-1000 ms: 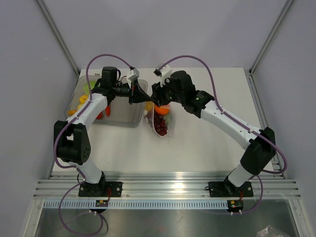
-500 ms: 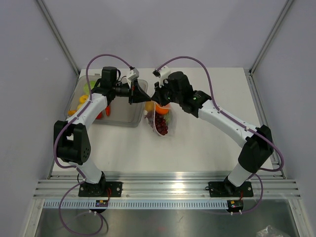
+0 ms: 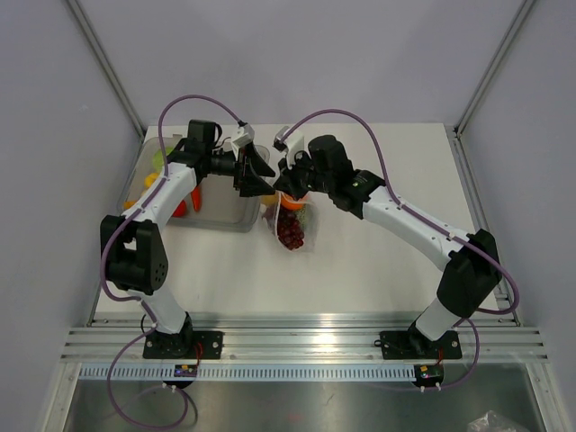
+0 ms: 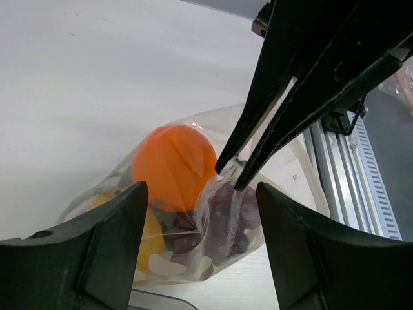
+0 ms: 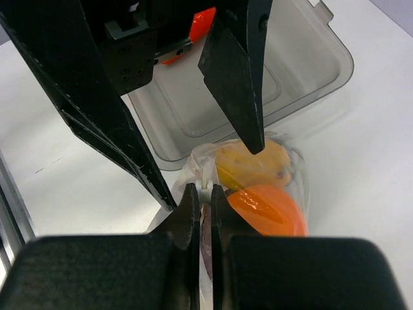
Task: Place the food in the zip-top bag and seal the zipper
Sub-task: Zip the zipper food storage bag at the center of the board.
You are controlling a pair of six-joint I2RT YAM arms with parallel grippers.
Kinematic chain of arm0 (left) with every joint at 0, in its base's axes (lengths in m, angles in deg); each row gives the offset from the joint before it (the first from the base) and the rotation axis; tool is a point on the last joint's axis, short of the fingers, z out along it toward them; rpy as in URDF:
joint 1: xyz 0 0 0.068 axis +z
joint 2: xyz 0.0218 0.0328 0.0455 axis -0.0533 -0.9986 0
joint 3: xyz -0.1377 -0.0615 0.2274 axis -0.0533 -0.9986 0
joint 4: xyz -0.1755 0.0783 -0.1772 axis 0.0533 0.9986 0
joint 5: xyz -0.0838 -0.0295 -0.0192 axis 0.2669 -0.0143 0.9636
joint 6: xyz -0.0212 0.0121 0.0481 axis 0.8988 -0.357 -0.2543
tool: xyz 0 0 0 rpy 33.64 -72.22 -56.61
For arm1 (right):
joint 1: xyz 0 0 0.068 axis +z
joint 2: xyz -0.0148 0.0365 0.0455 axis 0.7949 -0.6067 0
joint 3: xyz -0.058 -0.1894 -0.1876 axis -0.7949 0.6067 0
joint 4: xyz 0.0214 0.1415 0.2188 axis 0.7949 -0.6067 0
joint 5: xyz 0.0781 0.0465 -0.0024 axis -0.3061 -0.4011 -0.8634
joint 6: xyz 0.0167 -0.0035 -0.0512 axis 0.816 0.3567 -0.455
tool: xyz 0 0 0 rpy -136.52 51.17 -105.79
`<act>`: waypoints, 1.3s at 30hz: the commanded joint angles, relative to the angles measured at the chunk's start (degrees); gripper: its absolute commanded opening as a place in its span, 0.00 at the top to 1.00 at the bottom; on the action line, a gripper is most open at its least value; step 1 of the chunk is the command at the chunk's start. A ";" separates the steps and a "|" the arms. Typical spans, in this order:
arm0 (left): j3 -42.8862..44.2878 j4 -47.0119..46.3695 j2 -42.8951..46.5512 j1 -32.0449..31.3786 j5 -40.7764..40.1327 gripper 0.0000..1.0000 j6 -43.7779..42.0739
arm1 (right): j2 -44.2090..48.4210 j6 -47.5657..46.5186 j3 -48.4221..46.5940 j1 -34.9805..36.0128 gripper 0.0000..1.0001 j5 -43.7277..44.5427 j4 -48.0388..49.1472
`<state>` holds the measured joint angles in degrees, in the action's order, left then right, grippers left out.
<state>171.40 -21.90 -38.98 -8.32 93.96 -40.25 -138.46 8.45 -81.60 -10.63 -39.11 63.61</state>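
Observation:
The zip-top bag (image 3: 291,226) lies on the table beside the tray, and its mouth end is lifted. Through the plastic I see an orange (image 4: 174,165), dark purple grapes (image 4: 227,213) and a yellow piece (image 5: 251,161). My right gripper (image 5: 204,194) is shut on the whitish zipper (image 5: 205,188) at the bag's mouth. In the left wrist view its tips (image 4: 232,175) pinch that edge from above. My left gripper (image 4: 200,248) is open, its fingers (image 4: 103,252) standing on either side of the bag without touching it. In the top view the left gripper (image 3: 266,176) faces the right gripper (image 3: 281,186).
A grey translucent tray (image 3: 222,200) stands just left of the bag. Green, yellow and red food pieces (image 3: 155,178) lie at its far left end, and a red piece (image 5: 203,22) shows behind the left gripper. The table's left edge runs close by the tray.
The right gripper closed on the bag's mouth edge. The left gripper then opened and let go of the bag. The bag shifted slightly towards the left.

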 commanded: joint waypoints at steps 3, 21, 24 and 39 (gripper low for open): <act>3.69 7.85 -0.27 -0.05 2.94 0.32 -8.47 | 1.61 -2.79 -2.95 0.61 1.00 -3.99 2.21; 0.28 -0.39 1.93 0.13 1.10 1.00 -1.81 | 1.69 -3.06 -4.19 0.52 1.00 -5.31 -0.17; -1.40 -6.37 2.89 0.83 0.39 1.00 1.80 | 2.57 -2.97 -2.26 0.52 1.00 -3.13 -0.69; -3.95 -15.17 5.27 2.41 -3.38 1.00 9.54 | 5.65 -3.05 0.47 0.52 1.00 4.35 -5.87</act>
<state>167.07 -30.92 -37.23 -8.12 94.07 -32.16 -136.78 5.79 -81.19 -10.63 -37.16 61.18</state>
